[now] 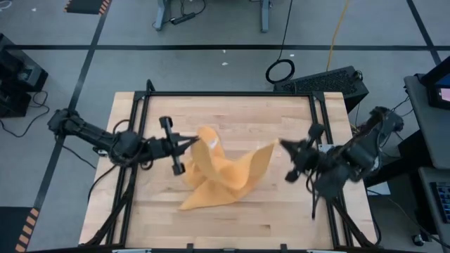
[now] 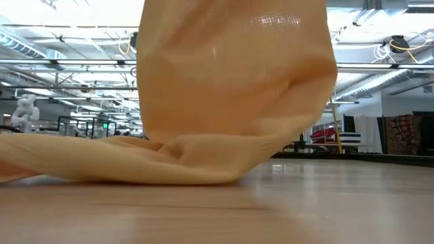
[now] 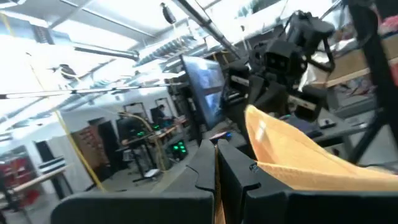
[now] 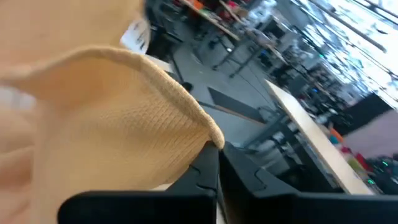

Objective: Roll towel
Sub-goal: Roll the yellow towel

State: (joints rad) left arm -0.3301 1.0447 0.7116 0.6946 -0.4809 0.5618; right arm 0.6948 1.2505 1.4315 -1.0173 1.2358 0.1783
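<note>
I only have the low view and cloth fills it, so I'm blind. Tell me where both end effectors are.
Observer: The left end effector is shut on the towel at its left upper corner, lifted off the table.
Operator: Now give me the right one.
Observer: The right end effector is shut on the opposite corner, at the towel's right tip.
Operator: Report how the cloth lies.
Observer: It is crumpled mid-table, one point trailing toward the front edge.

The towel hangs down from twelve o'clock, its lower folds spread across the wooden tabletop toward nine o'clock.
</note>
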